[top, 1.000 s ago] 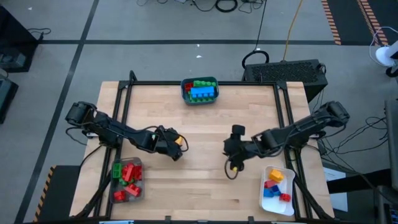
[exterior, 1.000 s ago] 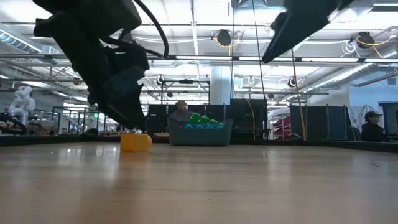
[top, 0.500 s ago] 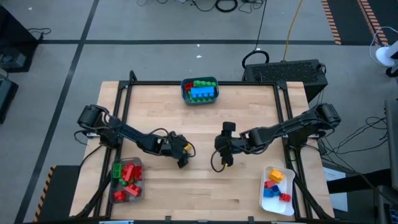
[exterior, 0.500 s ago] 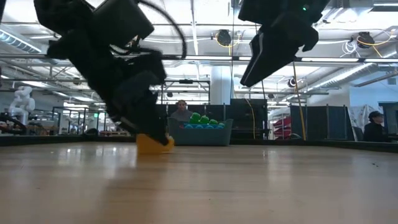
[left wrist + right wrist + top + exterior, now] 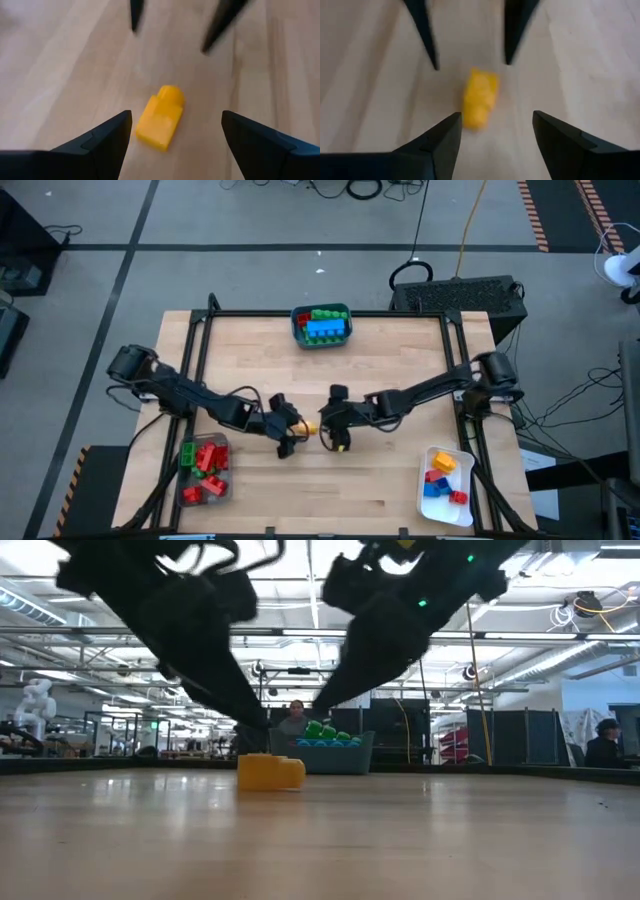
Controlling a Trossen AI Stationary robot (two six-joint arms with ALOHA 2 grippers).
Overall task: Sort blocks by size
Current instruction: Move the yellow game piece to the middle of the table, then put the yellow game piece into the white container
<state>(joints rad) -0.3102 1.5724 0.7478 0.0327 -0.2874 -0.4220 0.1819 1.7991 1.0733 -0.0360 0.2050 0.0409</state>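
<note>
Yellow block (image 5: 161, 118) loose on table (image 5: 400, 350), blurred; left tool (image 5: 292, 429), right tool (image 5: 328, 425) both spread, flanking it.

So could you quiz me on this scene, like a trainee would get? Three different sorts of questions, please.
1. True or false: the yellow block lies on the table, held by neither arm.
2. Which container holds mostly red blocks? A) the teal bin B) the clear tray C) the white tray
3. Fill in: the left gripper and right gripper face each other with the yellow block ____ them.

Key: 1 true, both sets of jaws open around it without touching; 2 B; 3 between.
</note>
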